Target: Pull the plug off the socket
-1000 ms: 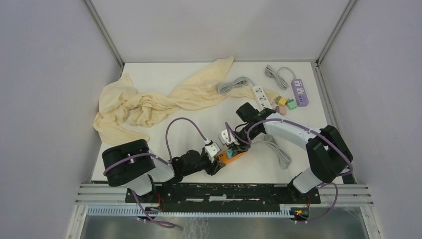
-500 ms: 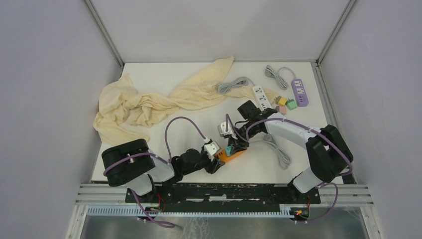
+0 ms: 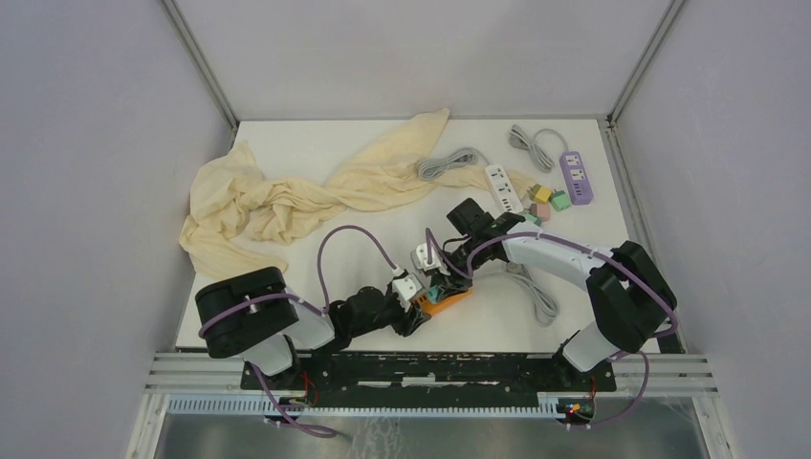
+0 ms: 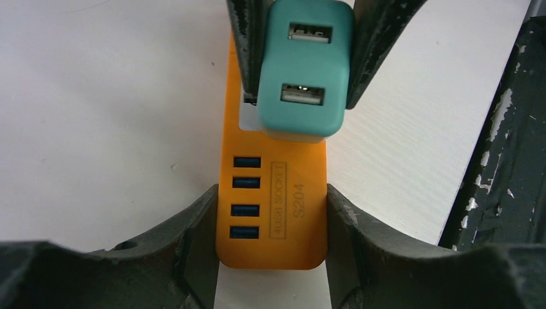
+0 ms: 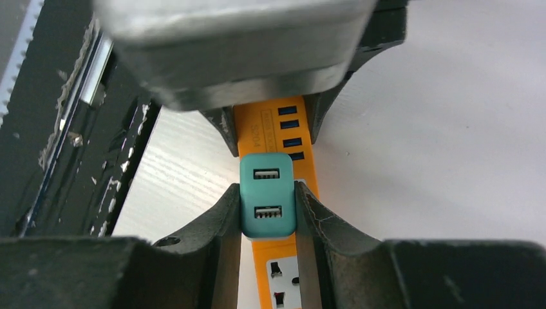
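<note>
An orange power strip (image 3: 449,300) lies near the table's front edge; it also shows in the left wrist view (image 4: 273,206) and the right wrist view (image 5: 267,125). A teal USB plug (image 4: 304,67) sits over its white socket, seen too from the right wrist (image 5: 268,195) and from above (image 3: 437,287). My left gripper (image 4: 270,241) is shut on the strip's USB end. My right gripper (image 5: 268,212) is shut on the teal plug's sides. Whether the plug's pins are still in the socket is hidden.
A cream cloth (image 3: 287,196) lies crumpled across the back left. A white power strip (image 3: 502,186), a purple one (image 3: 576,177), grey cables (image 3: 449,164) and small coloured plugs (image 3: 545,201) lie at the back right. A grey cord (image 3: 536,287) trails right of the orange strip.
My right gripper has moved slightly left and still grips the teal plug. The left gripper keeps its hold on the orange strip.
</note>
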Tool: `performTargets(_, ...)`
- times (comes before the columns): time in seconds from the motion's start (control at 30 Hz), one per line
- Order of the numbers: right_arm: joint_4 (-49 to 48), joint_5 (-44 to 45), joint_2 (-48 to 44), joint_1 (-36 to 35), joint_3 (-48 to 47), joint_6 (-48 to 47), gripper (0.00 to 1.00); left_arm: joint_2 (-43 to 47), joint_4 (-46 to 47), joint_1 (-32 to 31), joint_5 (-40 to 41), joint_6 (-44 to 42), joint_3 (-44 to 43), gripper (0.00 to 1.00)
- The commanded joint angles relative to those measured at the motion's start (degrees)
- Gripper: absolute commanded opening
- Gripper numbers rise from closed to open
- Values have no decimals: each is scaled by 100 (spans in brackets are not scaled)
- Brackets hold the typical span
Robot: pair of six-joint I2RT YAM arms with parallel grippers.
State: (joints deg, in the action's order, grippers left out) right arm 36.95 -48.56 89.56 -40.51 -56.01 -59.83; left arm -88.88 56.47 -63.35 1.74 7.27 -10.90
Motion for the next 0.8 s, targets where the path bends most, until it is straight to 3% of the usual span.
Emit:
performTargets(0.0, -1205, 0, -122, -43, -78, 1629, 0, -99, -46, 69, 298, 236, -26, 3)
performTargets(0.23, -501, -1, -219, 752, -253, 954, 0, -129, -48, 76, 284, 280, -20, 3)
performTargets(0.43, 1913, -1272, -263, 1227, -767, -1368, 1, -82, -61, 102, 277, 319, -9, 3)
performTargets(0.5, 2310, -1449, -195, 1234, -866, -1687, 1, -76, -78, 103, 258, 328, -16, 3)
performTargets(0.6, 2265, -1316, -142, 1239, -921, -1533, 1, -46, -162, 104, 233, 328, -44, 3)
performTargets(0.77, 1163, -886, -309, 1244, -719, -259, 1, 7, -279, 97, 219, 304, -94, 3)
